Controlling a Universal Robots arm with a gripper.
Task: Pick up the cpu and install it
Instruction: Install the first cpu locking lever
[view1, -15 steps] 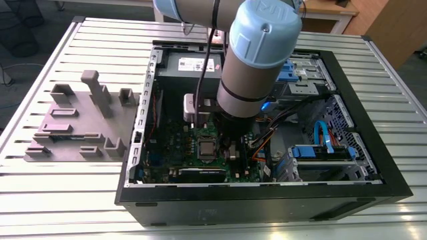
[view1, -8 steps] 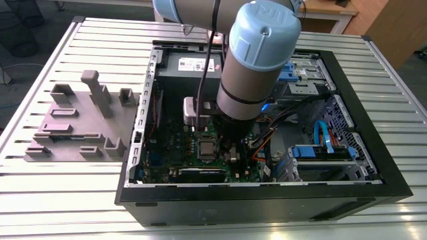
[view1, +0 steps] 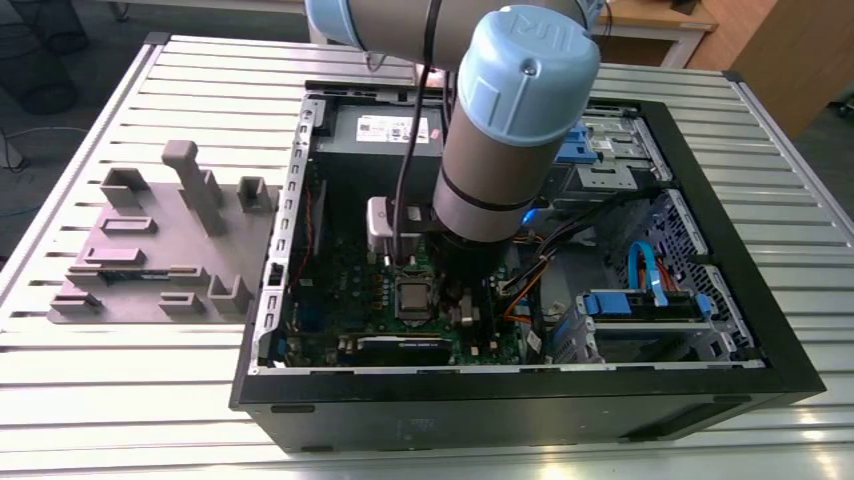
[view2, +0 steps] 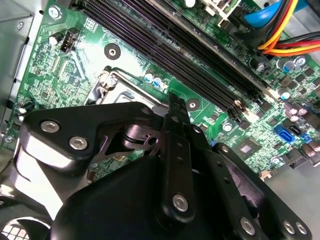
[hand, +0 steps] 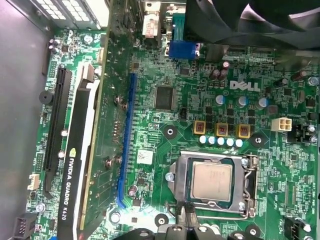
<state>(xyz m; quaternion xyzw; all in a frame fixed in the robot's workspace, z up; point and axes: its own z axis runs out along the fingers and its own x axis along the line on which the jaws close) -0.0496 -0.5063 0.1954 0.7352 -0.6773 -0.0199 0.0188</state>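
One chip to watch: the cpu (hand: 212, 181), flat and silver-topped, lying square inside the metal-framed socket (hand: 248, 186) on the green motherboard (hand: 165, 65) in the first wrist view. Not held by anything. Cannot tell whether the socket's frame is latched down over it.

Down inside the open computer case (view1: 534, 420) on the slatted table (view1: 80, 400) with the arm (view1: 514, 120), and there the hand (hand: 184, 214), its dark tip over the socket's rim just beside the cpu, not on the silver top. The hand is fully shut, with nothing between its fingers.

Judged from here, several ways to spoil the work:

- Pressing down off-centre on one edge would probably tilt the cpu in its seat and put uneven load on the contacts beneath.
- Dragging sideways while this low could catch the tip on the socket's frame, or nudge the cpu askew if nothing clamps it.
- Swinging wide risks a knock against the graphics card (hand: 75, 165) to one side of the socket, or the memory slots (view2: 175, 45) to the other.
- Lifting carelessly with the tip hooked under the frame might pry it.

Well clear of all this: the mauve-grey tray (view1: 147, 250) beside the case.
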